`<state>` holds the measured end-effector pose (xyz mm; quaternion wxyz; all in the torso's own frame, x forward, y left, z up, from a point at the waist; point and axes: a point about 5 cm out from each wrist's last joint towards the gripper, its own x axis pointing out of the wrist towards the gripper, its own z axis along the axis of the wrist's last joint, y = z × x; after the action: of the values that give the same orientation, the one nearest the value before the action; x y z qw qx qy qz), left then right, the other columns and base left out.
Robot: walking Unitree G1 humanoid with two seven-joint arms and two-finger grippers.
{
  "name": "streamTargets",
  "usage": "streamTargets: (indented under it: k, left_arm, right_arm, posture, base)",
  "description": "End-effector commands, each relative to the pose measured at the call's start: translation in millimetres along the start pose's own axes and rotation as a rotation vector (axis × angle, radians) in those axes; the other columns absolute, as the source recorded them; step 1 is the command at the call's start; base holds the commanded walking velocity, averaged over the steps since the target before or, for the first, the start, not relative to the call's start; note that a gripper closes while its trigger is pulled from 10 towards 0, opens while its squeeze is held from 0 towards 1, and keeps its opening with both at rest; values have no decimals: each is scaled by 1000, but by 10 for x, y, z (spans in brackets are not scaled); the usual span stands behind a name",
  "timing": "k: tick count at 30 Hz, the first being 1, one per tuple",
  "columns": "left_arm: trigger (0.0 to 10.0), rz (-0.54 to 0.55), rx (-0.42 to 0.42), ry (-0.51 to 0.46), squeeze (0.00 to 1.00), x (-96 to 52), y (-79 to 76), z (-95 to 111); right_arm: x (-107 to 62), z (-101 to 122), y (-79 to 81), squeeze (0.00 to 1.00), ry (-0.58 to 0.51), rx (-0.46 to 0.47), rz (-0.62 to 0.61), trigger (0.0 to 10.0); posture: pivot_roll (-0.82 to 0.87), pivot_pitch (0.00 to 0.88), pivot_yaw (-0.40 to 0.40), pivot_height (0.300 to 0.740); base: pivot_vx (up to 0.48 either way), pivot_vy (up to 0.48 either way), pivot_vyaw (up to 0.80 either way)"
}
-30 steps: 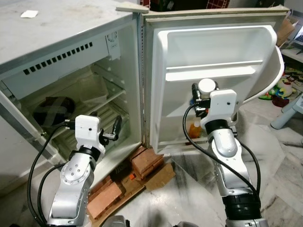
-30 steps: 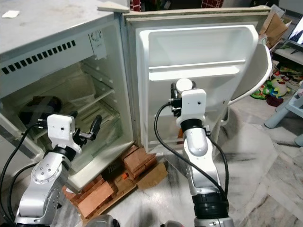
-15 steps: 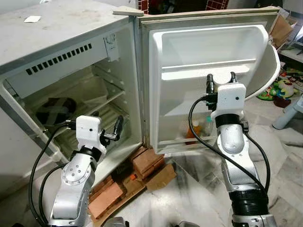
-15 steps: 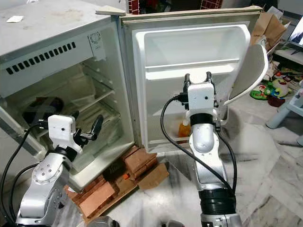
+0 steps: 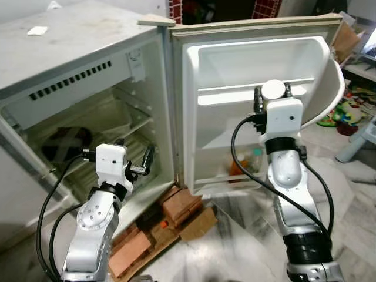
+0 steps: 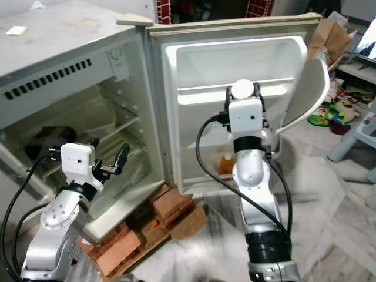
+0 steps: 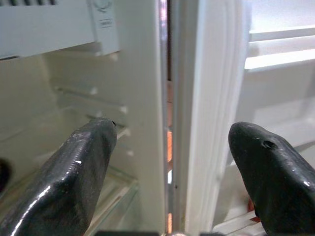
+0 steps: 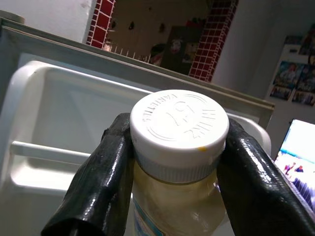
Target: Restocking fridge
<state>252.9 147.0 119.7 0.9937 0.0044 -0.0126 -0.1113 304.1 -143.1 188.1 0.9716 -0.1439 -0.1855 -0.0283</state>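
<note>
The small white fridge [image 5: 88,59] stands open, its door [image 5: 258,59] swung out to the right. My right gripper [image 5: 272,94] is shut on a bottle [image 8: 179,120] with a white cap and pale yellow contents. It holds the bottle upright in front of the door, level with the middle door shelf [image 5: 226,97]. An orange bottle [image 5: 235,167] and a green-capped one [image 5: 256,158] stand in the bottom door shelf. My left gripper [image 5: 134,155] is open and holds nothing, low before the fridge's interior near the hinge side.
A dark bundle [image 5: 64,141] lies on a shelf inside the fridge. Bricks [image 5: 179,205] and cardboard [image 5: 200,223] prop up the fridge's front. A white curved chair back [image 5: 336,88] and toys [image 5: 352,108] lie behind the door at the right. The floor is marble.
My right gripper has risen a little with the bottle. The left arm has moved too. The camera has shifted slightly.
</note>
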Motion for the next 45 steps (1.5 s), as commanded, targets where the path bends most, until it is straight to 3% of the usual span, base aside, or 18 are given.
streamTargets:
  k: [1,18,20,33,45]
  left_arm:
    - [10000,-19,15,-18,0,14,-28,39]
    - [10000,-13,21,-19,0,23,-31,31]
    - [10000,9,-9,-17,0,23,-17,28]
    - [10000,64,18,4,0,44,11,8]
    - [10000,58,42,-1,0,48,-7,8]
  right_arm:
    - [8,103,-28,0,-52,11,-3,10000]
    - [9,98,14,0,-46,59,35,10000]
    - [5,113,53,0,-49,99,66,10000]
    - [-27,317,338,0,-84,327,310,10000]
    - [4,353,337,0,-101,332,342,10000]
  posture:
    - [74,19,3,740]
    - [74,16,1,740]
    - [73,15,1,740]
    - [76,11,-5,740]
    - [76,4,-10,740]
  base:
    - [300,-371,0]
    - [303,-369,0]
    - [0,0,0]
    - [0,0,0]
    - [0,-145,235]
